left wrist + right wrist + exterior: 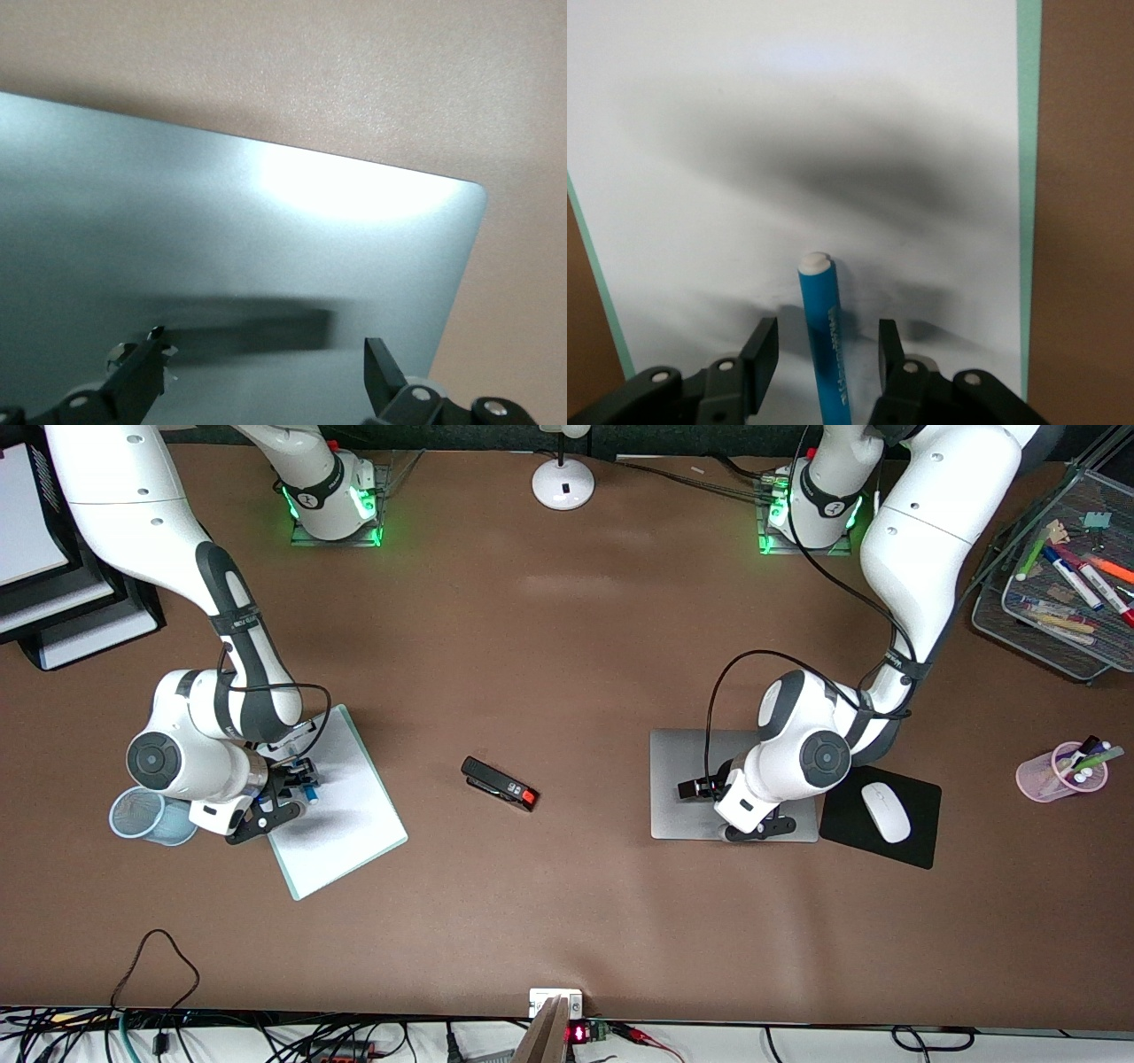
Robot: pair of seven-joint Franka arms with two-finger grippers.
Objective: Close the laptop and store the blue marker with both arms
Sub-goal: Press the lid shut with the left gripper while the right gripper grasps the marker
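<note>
The laptop (pixel 682 775) lies shut, silver lid up, toward the left arm's end of the table. My left gripper (pixel 753 831) is open and empty just above the lid; the left wrist view shows its fingers spread (pixel 266 363) over the bare lid (pixel 221 230). The blue marker (pixel 824 336) lies on the white clipboard (pixel 345 824) toward the right arm's end. My right gripper (pixel 283 793) is open and low over it. The right wrist view shows the marker between the gripper's (pixel 826 350) two fingers, with a gap on each side. In the front view the marker (pixel 310 785) is mostly hidden.
A light-blue mesh cup (pixel 151 815) stands beside the right gripper. A black stapler (pixel 500 784) lies mid-table. A white mouse (pixel 886 812) sits on a black pad (pixel 921 797) beside the laptop. A pink pen cup (pixel 1063 772), a mesh tray (pixel 1063 584) and paper trays (pixel 53 602) stand at the table's ends.
</note>
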